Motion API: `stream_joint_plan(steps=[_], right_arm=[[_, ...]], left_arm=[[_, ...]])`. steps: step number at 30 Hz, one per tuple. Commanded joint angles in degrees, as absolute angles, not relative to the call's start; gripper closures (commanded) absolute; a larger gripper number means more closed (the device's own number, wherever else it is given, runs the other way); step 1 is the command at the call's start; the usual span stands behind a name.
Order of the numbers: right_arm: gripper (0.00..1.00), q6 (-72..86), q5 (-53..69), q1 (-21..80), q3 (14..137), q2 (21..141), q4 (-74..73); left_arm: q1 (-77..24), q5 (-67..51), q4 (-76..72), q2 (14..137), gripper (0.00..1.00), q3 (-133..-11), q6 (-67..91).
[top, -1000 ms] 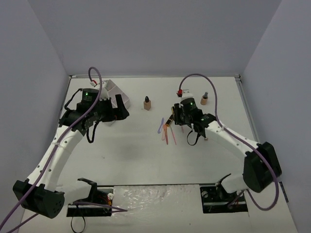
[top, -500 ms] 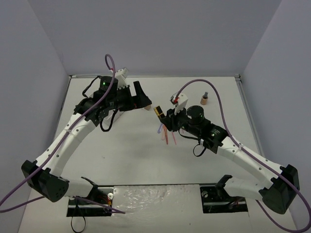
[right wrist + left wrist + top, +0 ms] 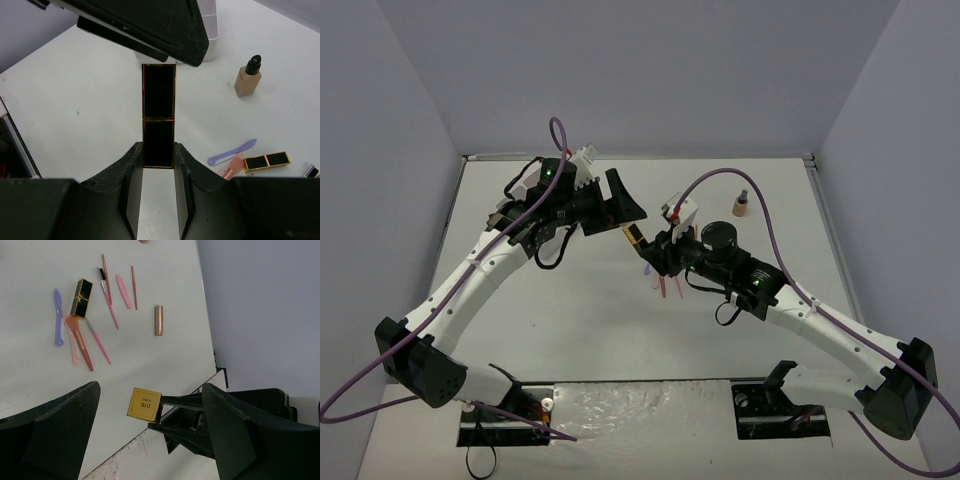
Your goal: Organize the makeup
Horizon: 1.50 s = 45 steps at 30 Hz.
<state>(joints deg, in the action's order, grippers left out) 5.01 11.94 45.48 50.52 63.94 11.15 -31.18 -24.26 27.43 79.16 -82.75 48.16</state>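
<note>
from above, the right jaws hold a black-gold lipstick (image 3: 637, 237) over mid-bench. its long axis aims up-left toward the left jaws, which stand wide just beside its tip. bare bench (image 3: 580, 320) lies open on the near side. thin sticks (image 3: 665, 285) lie under the right wrist and a bottle (image 3: 741, 206) stands near the far edge. left wrist: the held lipstick shows end-on. a second lipstick (image 3: 81, 298) lies among the sticks. right wrist: the jaws are narrow on the tube's lower half, which points straight ahead.
</note>
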Motion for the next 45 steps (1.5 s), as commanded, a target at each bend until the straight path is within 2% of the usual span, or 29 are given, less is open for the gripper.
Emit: stream_joint_plan(steps=[1, 7, 12, 20, 25, 26, 28, 29, 31, 34, 37, 39, 45], right_arm=[[1.00, 5.3, 13.1, 45.9, 51.9, 62.4, 19.0], [1.00, 5.7, 13.1, 46.0, 52.3, 62.5, 19.7], [1.00, 5.9, 13.0, 46.0, 52.3, 63.0, 20.2], [1.00, 6.0, 12.7, 45.9, 52.0, 63.5, 20.5], [1.00, 6.0, 12.2, 46.0, 52.0, 63.8, 20.4], [0.98, 5.9, 12.2, 46.0, 52.1, 64.0, 20.3], [0.89, 6.0, 12.1, 46.0, 52.3, 64.2, 20.2], [0.75, 6.1, 12.1, 46.0, 52.3, 64.2, 20.2], [0.56, 6.2, 11.6, 46.0, 52.6, 64.3, 19.8], [0.38, 6.2, 10.6, 45.9, 53.0, 64.8, 18.5], [0.12, 5.9, 9.2, 45.9, 53.5, 64.8, 16.9], [0.03, 5.9, 8.1, 45.9, 53.2, 64.4, 16.4], [0.00, 5.7, 3.3, 45.7, 52.1, 61.7, 12.9]], left_arm=[[-31.4, -27.6, 23.0, 77.3, 0.22, -82.8, 50.6], [-31.4, -29.0, 21.6, 77.0, 0.29, -81.1, 51.6], [-31.4, -29.0, 21.0, 77.0, 0.39, -81.4, 51.9], [-31.4, -29.3, 19.8, 77.3, 0.62, -81.8, 52.4], [-31.5, -29.4, 19.8, 77.2, 0.81, -81.6, 51.9], [-31.5, -29.4, 19.8, 77.2, 0.88, -81.4, 51.6], [-31.4, -28.6, 20.0, 77.2, 0.96, -81.3, 50.9], [-31.4, -28.0, 20.4, 77.0, 0.98, -81.3, 49.9], [-31.2, -26.1, 21.2, 76.6, 1.00, -81.4, 47.8], [-30.8, -22.7, 23.3, 75.9, 1.00, -81.9, 44.2], [-30.1, -16.2, 26.3, 74.7, 1.00, -83.0, 39.0], [-29.7, -11.9, 28.2, 74.2, 1.00, -83.9, 33.9], [-23.2, 2.3, 29.7, 74.1, 1.00, -84.7, 25.5]])
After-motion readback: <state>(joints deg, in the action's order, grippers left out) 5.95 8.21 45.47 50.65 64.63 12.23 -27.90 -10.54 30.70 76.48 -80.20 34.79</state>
